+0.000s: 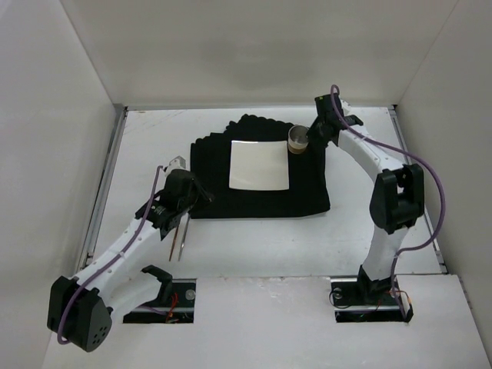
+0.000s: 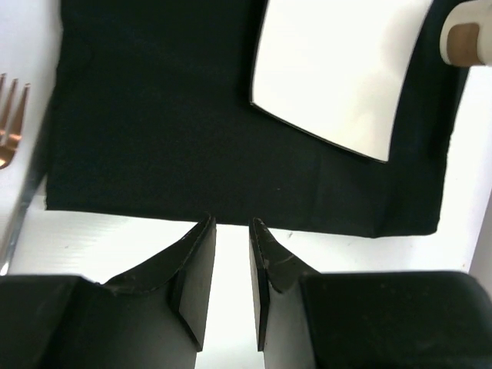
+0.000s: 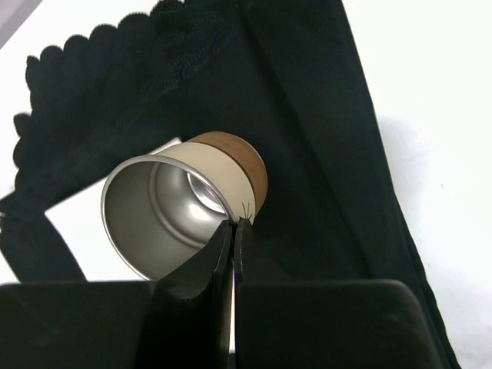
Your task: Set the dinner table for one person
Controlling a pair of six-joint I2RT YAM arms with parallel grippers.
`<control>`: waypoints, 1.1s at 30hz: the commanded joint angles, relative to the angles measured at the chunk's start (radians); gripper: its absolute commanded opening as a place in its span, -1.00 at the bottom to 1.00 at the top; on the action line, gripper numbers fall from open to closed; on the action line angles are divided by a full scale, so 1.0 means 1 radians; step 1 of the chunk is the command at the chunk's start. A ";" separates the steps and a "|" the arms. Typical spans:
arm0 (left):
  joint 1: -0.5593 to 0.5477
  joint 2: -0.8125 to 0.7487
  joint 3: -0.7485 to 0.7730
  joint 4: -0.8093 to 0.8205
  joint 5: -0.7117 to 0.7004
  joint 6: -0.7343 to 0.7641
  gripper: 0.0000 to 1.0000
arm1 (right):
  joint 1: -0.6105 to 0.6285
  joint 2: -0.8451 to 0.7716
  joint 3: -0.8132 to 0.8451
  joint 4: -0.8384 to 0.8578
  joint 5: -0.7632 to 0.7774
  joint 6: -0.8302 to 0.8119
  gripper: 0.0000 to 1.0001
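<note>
You're placing the cup (image 3: 154,223): your right end effector (image 3: 233,223) pinches its rim at the far corner of the placemat (image 1: 211,169), beside the plate (image 1: 260,164) on the bench (image 1: 254,246). Next, settle it upright, then release. Your left end effector (image 2: 232,223) hangs slightly spread, empty, near the fork (image 2: 9,115).

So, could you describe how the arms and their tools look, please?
The left arm and right arm have white links, bulky black joints and a purple cable each. The left tool and right tool are matte black, with two tapering fingers.
</note>
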 commanded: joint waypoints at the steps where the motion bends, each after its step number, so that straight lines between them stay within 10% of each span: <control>1: 0.022 -0.036 -0.020 -0.046 0.000 -0.004 -0.56 | -0.014 0.035 0.101 0.047 -0.004 -0.017 -0.95; 25: 0.111 -0.078 -0.029 -0.122 0.000 0.032 -0.55 | -0.065 0.190 0.177 0.044 0.030 -0.037 -0.93; 33: 0.122 -0.092 -0.040 -0.127 -0.001 0.025 -0.54 | -0.073 0.186 0.139 0.039 0.033 -0.029 -0.43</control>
